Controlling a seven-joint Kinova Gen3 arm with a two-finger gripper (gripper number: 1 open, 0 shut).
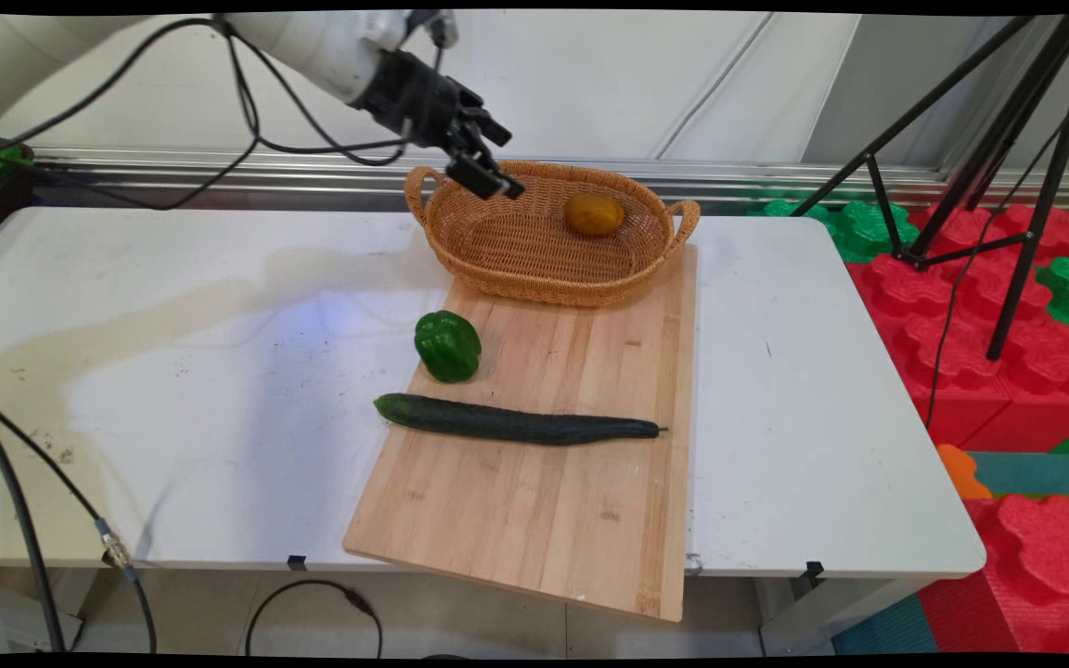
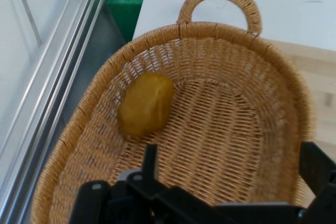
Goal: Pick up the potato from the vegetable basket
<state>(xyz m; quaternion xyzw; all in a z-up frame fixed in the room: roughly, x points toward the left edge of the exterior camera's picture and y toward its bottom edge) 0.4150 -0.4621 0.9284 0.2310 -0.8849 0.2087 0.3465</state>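
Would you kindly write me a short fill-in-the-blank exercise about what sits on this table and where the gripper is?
1. The open gripper hangs above the wicker ____.
2. The yellow-brown potato lies inside the ____.
3. The green pepper and the cucumber rest on the wooden ____.
4. The gripper holds ____.

Missing words: basket; basket; cutting board; nothing.

My gripper (image 2: pixel 231 182) is cut off by the hand view's bottom edge, so only the finger (image 2: pixel 150 162) tips and linkage show. The basket (image 2: pixel 294 98) runs past that view's bottom edge. In the main view, my fingers hide part of the basket's far rim.
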